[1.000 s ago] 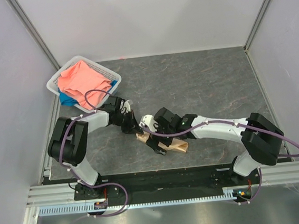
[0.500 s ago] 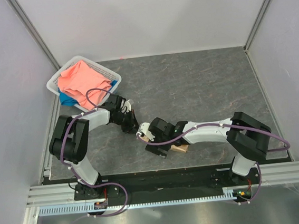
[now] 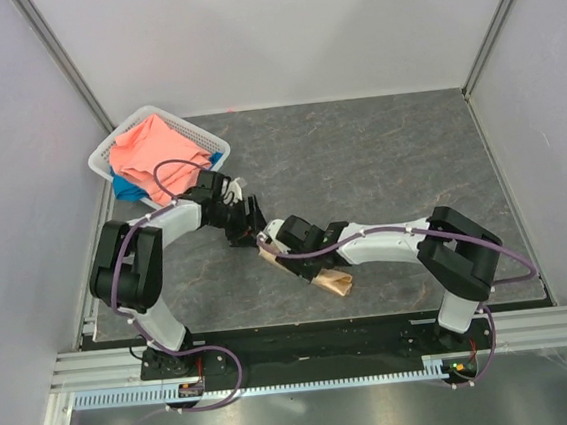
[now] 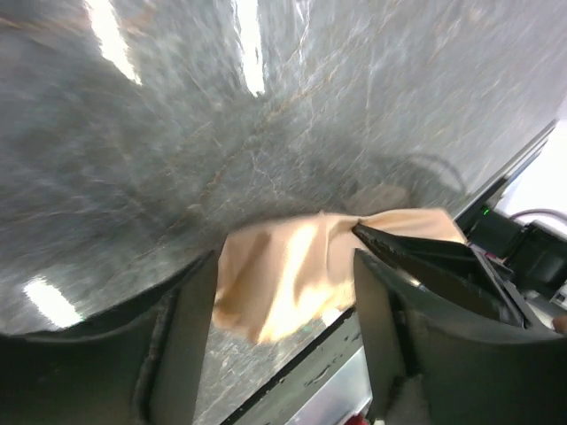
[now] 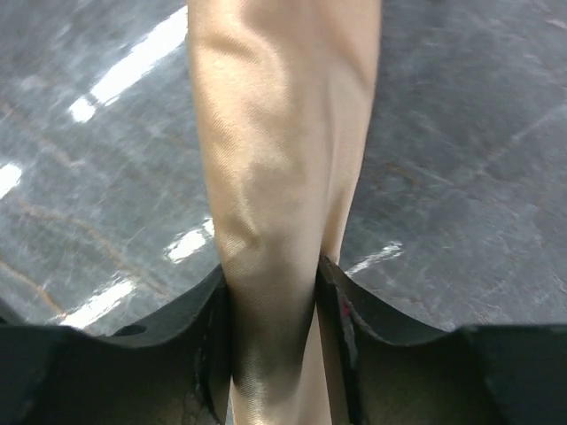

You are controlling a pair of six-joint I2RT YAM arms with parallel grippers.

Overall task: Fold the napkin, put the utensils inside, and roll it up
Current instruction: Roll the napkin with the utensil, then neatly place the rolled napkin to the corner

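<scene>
Napkin (image 3: 332, 282) roll in right fingers (image 5: 390, 328); basket (image 3: 191, 129) far left.

white arms (image 3: 397, 245), black joints (image 3: 132, 259), purple cables (image 3: 171, 164)

- The napkin (image 3: 332, 282) is lying on the table (image 3: 389, 162), close to the table's near edge.
- The right gripper (image 5: 273, 270) is straddling the napkin's middle, one finger sitting against each side.
- The left gripper (image 4: 283, 270) is hanging just behind the napkin's far-left end (jaws spread apart).
- The basket (image 3: 198, 132) is sitting well behind and left of the napkin.
- An upper cloth (image 3: 152, 150) is lying in the basket, on top of a lower cloth (image 3: 125, 187).
</scene>
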